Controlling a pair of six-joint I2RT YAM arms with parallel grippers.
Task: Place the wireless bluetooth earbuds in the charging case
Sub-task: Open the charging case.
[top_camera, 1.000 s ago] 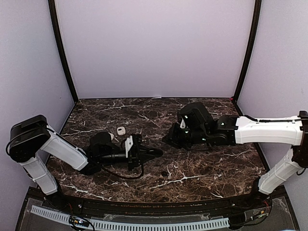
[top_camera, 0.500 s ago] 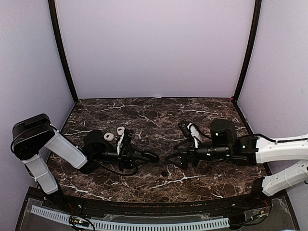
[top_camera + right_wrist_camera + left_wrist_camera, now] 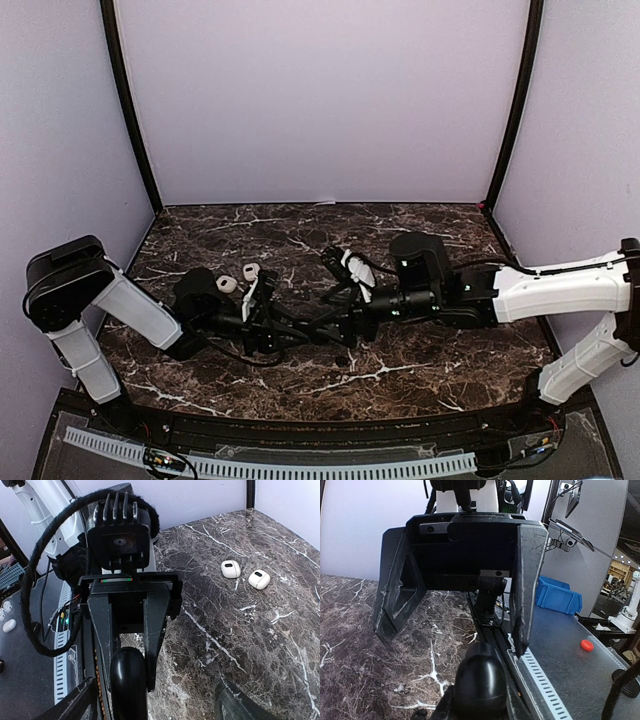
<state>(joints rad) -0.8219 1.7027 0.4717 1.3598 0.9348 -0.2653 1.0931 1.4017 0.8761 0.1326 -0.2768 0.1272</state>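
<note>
A glossy black charging case (image 3: pixel 127 685) sits pinched between the fingers of my left gripper (image 3: pixel 129 677), which is shut on it and points right at mid-table (image 3: pixel 318 326). The same case (image 3: pixel 480 680) fills the bottom of the left wrist view. My right gripper (image 3: pixel 340 322) faces it head-on with its jaws wide open (image 3: pixel 451 640), and its fingers (image 3: pixel 75 702) stand on either side of the case's tip without touching it.
Two white pebble-like objects (image 3: pixel 228 284) (image 3: pixel 251 271) lie behind the left arm, also seen in the right wrist view (image 3: pixel 230 569) (image 3: pixel 259 579). A slotted rail (image 3: pixel 540 680) runs along the table's near edge. A blue bin (image 3: pixel 559 596) stands off the table.
The right gripper has opened, dropped low and moved left until it faces the left gripper tip to tip. The left gripper shifted slightly left, still shut on the black case.
</note>
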